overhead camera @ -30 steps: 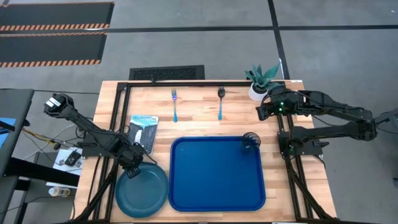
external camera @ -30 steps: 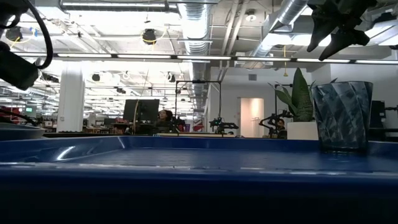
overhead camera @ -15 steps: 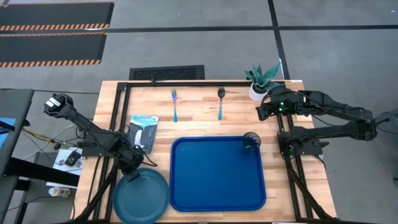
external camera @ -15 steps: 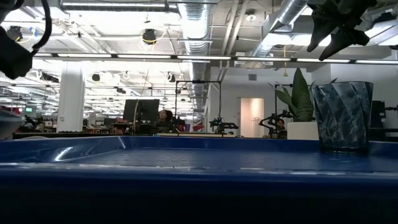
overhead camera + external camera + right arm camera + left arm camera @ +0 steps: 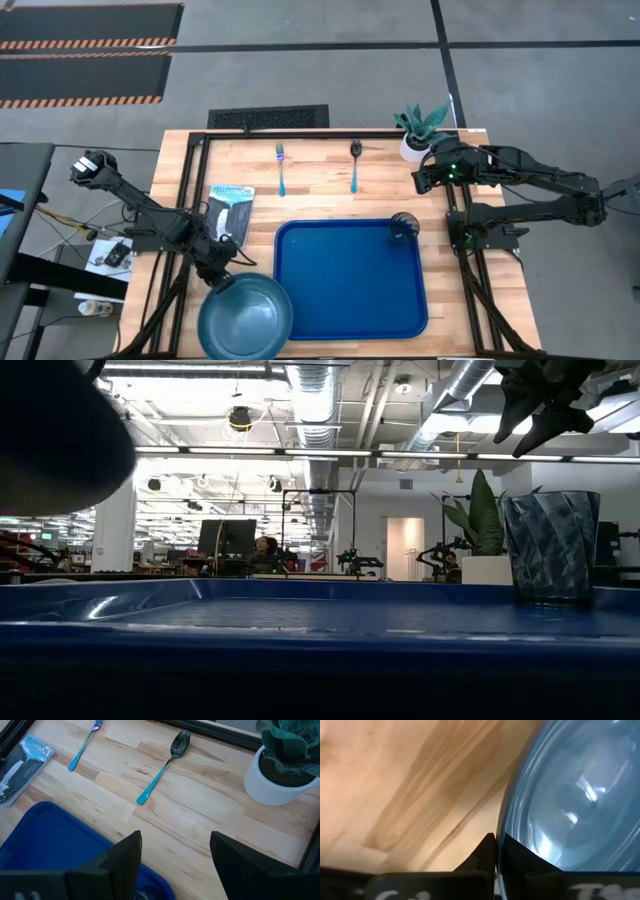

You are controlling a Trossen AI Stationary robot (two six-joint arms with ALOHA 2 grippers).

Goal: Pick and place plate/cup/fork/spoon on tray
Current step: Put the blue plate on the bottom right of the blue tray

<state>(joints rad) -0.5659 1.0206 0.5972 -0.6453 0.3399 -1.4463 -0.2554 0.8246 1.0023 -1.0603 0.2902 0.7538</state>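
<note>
The left gripper (image 5: pixel 222 268) pinches the plate (image 5: pixel 245 316) by its rim, beside the tray (image 5: pixel 350 282). The right gripper (image 5: pixel 420 181) hangs wide apart above the table, holding nothing.

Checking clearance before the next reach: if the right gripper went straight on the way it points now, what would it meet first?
Probably the bare wooden table, just short of the spoon; the right gripper is open, and depth is hard to judge.

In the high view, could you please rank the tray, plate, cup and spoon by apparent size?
1. Tray, largest.
2. Plate, though lifted towards the camera by the left gripper.
3. Spoon, long but slim.
4. Cup; close to the spoon, so unsure.
</note>
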